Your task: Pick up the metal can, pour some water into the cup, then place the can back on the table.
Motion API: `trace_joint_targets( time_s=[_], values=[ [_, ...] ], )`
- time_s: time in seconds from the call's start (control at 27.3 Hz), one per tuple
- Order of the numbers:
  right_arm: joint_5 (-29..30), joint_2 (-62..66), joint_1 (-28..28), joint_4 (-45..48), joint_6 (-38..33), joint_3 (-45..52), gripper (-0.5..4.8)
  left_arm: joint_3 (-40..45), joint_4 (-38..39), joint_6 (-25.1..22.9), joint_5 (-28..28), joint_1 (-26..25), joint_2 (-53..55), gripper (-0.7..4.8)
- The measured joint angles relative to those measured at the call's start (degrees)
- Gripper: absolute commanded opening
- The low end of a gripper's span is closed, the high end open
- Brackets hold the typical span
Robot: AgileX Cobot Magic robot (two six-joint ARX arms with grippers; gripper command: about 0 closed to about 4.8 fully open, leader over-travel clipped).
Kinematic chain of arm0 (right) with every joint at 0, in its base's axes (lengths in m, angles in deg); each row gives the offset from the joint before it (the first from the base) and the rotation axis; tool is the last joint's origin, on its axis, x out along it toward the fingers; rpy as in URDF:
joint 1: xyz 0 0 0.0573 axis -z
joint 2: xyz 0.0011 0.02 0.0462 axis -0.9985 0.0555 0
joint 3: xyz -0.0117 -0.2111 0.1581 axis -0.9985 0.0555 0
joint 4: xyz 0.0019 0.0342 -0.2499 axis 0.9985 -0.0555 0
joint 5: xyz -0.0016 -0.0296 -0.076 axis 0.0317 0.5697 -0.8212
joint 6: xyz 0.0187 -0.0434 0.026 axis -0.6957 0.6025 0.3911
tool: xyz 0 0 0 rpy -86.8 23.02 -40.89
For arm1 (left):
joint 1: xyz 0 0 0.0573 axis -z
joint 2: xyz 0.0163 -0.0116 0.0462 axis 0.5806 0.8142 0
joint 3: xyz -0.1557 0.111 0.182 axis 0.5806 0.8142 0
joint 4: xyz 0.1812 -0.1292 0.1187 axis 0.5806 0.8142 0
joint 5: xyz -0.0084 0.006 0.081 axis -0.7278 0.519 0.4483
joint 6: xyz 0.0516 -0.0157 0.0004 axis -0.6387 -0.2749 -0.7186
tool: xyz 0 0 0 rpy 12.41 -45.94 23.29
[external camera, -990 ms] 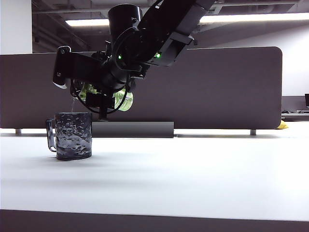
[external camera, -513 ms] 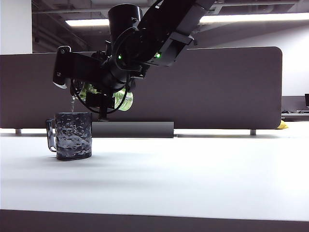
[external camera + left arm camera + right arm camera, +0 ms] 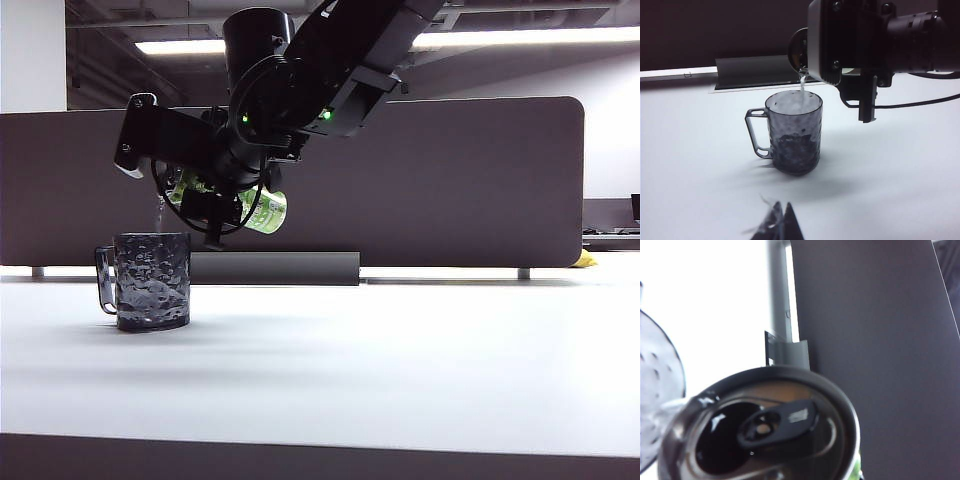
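An open-plan office or lab workspace was shown. A wide white table was backed by a long dark grey partition screen with rounded corners, of the kind fitted between office desks. Above it, an exposed dark ceiling with a long fluorescent strip light was seen. At the far right, further desks were glimpsed beyond the screen, and a small yellow object was seen lying at its end.

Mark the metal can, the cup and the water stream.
metal can [image 3: 262,211], exterior view, green side wall near its base.
cup [image 3: 795,137], left wrist view, dimpled front wall.
water [image 3: 802,85], left wrist view, stream below the can's mouth.
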Motion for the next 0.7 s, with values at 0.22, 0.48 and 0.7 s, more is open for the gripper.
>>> trace_joint_targets(
  time_s=[0.22, 0.48, 0.7],
  values=[
    [-1.7, -0.13, -0.81, 3.15, -8.87, -0.02, 2.65, 0.0, 0.02, 0.0, 0.02, 0.0, 0.0, -0.05],
    [-4.85, -0.52, -1.53, 3.06, -21.16, -0.02, 2.64, 0.0, 0.0, 0.0, 0.02, 0.13, -0.02, -0.05],
    [-7.69, -3.21, -1.33, 1.86, -40.22, -0.02, 2.64, 0.0, 0.0, 0.0, -0.02, 5.75, -0.02, -0.05]
  ],
)
